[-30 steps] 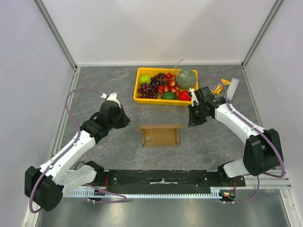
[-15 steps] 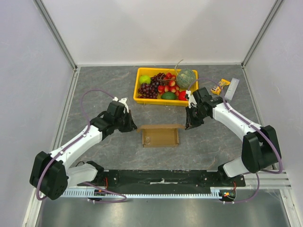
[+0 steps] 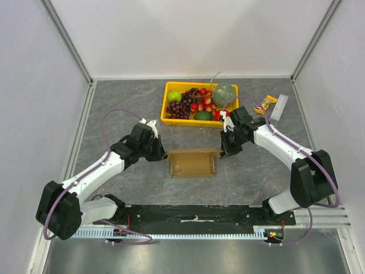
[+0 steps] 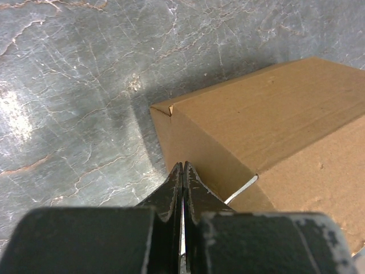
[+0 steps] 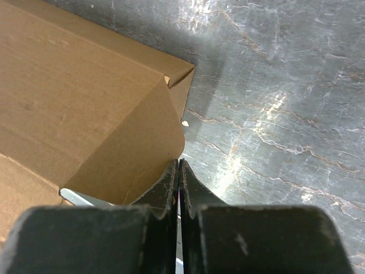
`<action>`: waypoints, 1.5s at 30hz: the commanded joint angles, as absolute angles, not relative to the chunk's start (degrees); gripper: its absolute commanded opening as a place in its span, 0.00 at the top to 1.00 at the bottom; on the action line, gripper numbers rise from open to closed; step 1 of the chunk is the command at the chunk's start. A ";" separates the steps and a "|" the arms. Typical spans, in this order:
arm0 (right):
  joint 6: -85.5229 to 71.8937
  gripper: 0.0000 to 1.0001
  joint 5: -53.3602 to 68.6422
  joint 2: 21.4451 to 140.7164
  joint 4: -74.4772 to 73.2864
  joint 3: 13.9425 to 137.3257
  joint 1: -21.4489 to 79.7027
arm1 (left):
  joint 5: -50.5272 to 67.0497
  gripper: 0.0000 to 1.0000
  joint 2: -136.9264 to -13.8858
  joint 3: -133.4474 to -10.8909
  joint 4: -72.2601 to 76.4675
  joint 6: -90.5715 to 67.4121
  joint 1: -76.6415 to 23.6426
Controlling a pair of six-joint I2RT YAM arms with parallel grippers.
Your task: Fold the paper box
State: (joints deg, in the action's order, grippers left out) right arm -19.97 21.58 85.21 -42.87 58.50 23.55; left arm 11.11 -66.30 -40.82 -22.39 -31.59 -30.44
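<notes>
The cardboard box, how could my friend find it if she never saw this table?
Look down on the grey table and find the yellow tray of fruit at the back. Just in front of the tray, mid-table, lies the paper box. It is the only plain brown thing there, a low rectangle with no pictures on it.

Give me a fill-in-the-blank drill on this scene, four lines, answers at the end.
The paper box is plain ____ cardboard.
The fruit sits in a ____ tray beyond it.
The left hand has its fingers ____ (open or shut).
In the top view, the right hand is at the box's ____ end.
Missing words: brown; yellow; shut; right.
</notes>
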 commanded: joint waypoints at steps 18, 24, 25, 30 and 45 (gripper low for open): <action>-20.21 0.98 28.21 85.96 -37.45 56.61 27.07 | 13.18 0.98 -68.82 -41.75 -18.11 -30.06 -34.98; -21.80 0.99 29.53 85.52 -34.81 54.41 27.25 | 13.18 0.98 -68.56 -40.43 -17.40 -29.97 -35.24; -21.80 0.99 29.53 85.52 -34.54 54.23 27.33 | 13.27 0.98 -68.38 -40.34 -17.32 -30.06 -35.16; -21.71 0.99 28.48 85.26 -34.63 53.88 27.33 | 13.18 0.98 -67.33 -38.94 -16.88 -29.88 -35.24; -22.23 1.00 29.35 84.64 -33.93 51.77 27.33 | 12.74 0.98 -66.18 -35.33 -15.12 -29.35 -35.33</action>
State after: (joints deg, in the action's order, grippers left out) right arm -21.41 27.22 85.45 -36.34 52.45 27.16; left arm 12.16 -67.55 -35.53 -17.82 -31.55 -35.09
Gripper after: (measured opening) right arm 0.006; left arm 0.025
